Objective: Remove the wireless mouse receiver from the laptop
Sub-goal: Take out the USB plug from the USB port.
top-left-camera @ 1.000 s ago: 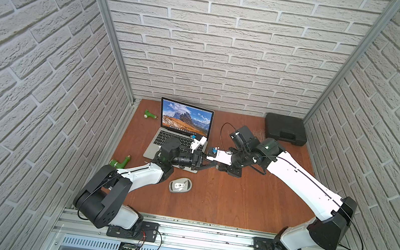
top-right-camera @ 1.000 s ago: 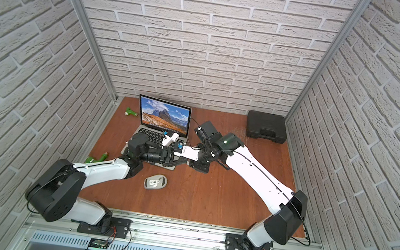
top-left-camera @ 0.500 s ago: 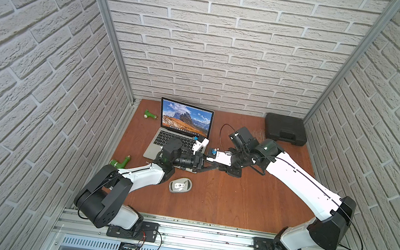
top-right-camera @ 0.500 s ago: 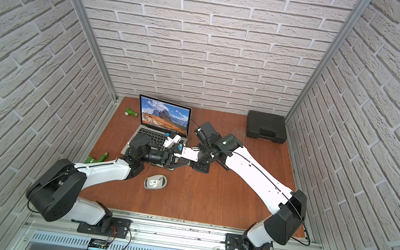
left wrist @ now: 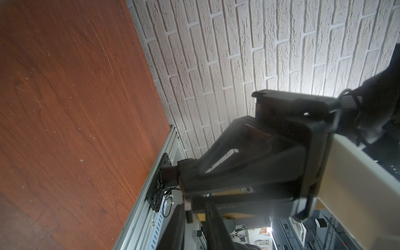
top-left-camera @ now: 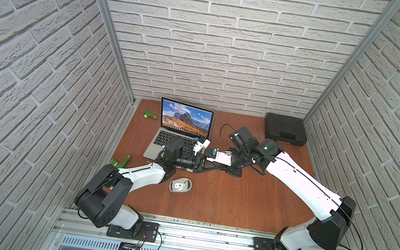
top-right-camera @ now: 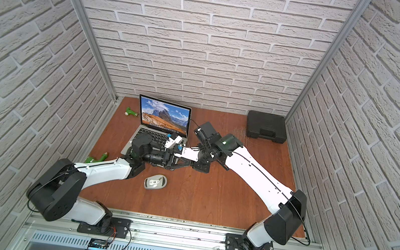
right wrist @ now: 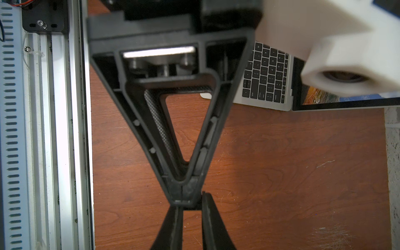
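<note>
Not yet pinched; left gripper [right wrist: 184,193] against right gripper [right wrist: 191,208]

White brick-pattern walls [top-left-camera: 230,43] on three sides, aluminium corner posts [top-left-camera: 113,38], reddish-brown wooden tabletop [top-left-camera: 236,201], slotted metal rail [top-left-camera: 205,238] in front

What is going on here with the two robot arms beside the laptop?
Both arms reach over the brown wooden table, beside the right edge of the open silver laptop. The left gripper and the right gripper meet tip to tip over the wood, and neither is fully shut. Whether the tiny black wireless mouse receiver sits between them is too small to tell. The light-grey oval mouse lies apart, nearer the front.
</note>
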Motion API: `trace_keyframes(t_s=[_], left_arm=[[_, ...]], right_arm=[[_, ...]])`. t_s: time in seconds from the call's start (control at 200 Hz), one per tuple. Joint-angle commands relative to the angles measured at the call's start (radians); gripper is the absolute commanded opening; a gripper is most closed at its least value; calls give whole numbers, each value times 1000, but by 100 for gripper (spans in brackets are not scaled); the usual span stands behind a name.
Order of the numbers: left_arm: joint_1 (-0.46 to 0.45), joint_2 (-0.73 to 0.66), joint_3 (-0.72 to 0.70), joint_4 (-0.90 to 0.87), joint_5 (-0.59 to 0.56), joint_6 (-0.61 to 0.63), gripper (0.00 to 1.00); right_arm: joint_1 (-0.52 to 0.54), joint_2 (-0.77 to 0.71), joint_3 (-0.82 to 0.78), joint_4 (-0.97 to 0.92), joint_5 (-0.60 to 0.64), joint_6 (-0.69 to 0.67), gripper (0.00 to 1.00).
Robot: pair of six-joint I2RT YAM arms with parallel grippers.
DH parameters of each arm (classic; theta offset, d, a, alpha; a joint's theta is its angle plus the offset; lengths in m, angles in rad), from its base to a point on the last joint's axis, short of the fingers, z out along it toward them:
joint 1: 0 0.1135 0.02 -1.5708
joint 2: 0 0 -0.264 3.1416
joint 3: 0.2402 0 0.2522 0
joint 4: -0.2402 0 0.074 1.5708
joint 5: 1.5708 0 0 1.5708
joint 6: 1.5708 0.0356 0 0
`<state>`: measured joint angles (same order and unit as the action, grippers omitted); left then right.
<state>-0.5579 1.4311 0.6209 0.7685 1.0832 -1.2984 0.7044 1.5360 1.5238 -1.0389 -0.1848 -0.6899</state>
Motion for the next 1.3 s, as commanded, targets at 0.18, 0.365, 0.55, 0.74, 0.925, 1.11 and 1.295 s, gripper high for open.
trace_keyframes(t_s=[0.18, 0.365, 0.55, 0.74, 0.925, 1.11, 1.295], left_arm=[[-11, -4, 32, 30, 34, 39, 17], [-12, -13, 30, 27, 22, 44, 15], [-7, -27, 23, 29, 17, 43, 23], [14, -38, 16, 21, 11, 48, 21], [18, -34, 19, 22, 8, 48, 20], [25, -34, 22, 26, 5, 49, 25], [29, -32, 29, 9, 5, 62, 30]], right_arm=[[4, 23, 33, 0, 14, -7, 2], [4, 24, 29, -10, 13, -8, 2], [4, 15, 11, -19, 37, -11, 2], [4, 8, -1, -18, 34, -10, 2], [4, 9, -3, -15, 15, -13, 2], [4, 23, 1, -27, 2, -13, 2], [4, 27, 4, -29, -8, -11, 2]])
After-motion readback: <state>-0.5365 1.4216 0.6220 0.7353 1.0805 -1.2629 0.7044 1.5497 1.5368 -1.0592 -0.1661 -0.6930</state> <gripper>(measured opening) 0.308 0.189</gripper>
